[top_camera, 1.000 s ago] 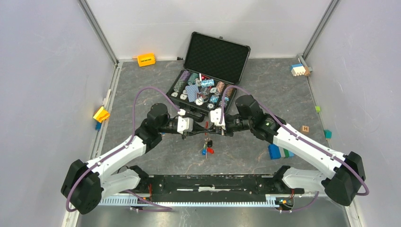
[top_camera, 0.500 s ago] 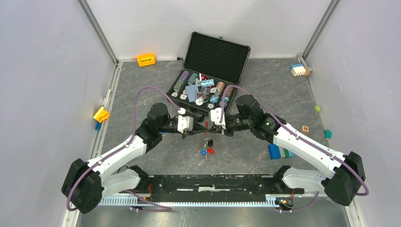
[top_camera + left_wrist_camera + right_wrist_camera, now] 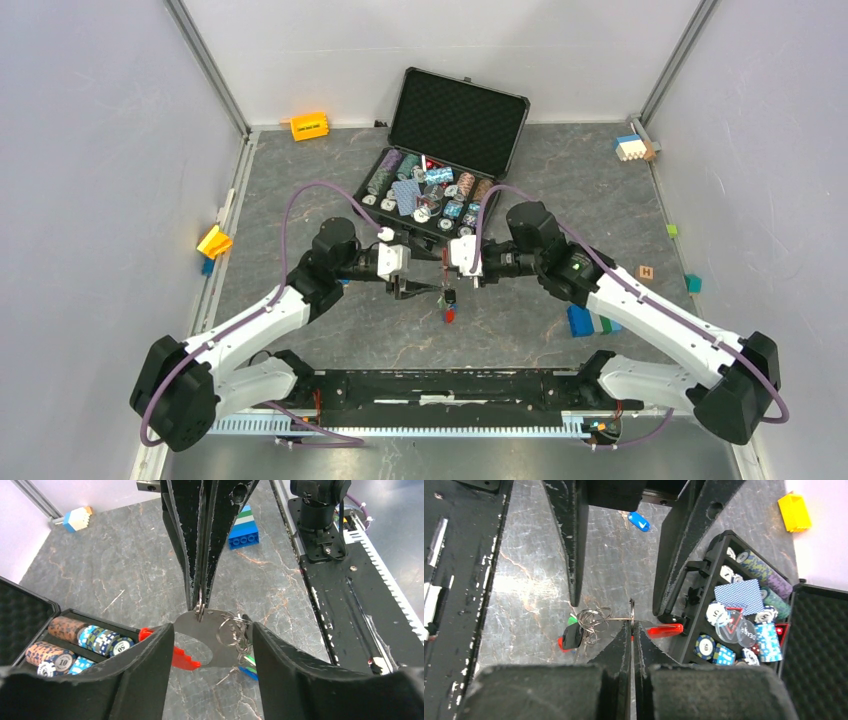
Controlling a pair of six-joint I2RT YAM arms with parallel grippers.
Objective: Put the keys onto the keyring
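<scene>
My right gripper (image 3: 453, 272) (image 3: 631, 625) is shut on the flat metal part of a red-handled opener, held above the table. The opener's red handle (image 3: 665, 630) (image 3: 181, 658) sticks out toward the case. A bunch of small rings and keys (image 3: 580, 628) (image 3: 239, 639) (image 3: 449, 303) hangs from the opener, with black, red, green and blue caps showing. My left gripper (image 3: 410, 290) (image 3: 211, 630) is open, its fingers (image 3: 150, 660) either side of the opener without touching it. A loose blue-capped key (image 3: 639, 521) lies on the table beyond the left gripper.
An open black case (image 3: 432, 195) of poker chips and cards stands just behind both grippers. Blue and green bricks (image 3: 588, 320) (image 3: 244, 532) lie to the right. A lettered cube (image 3: 645, 272), an orange block (image 3: 309, 126) and a yellow piece (image 3: 213, 242) lie further out.
My left gripper has opened. The opener and key bunch now hang from the right gripper alone, shifted a little to the right.
</scene>
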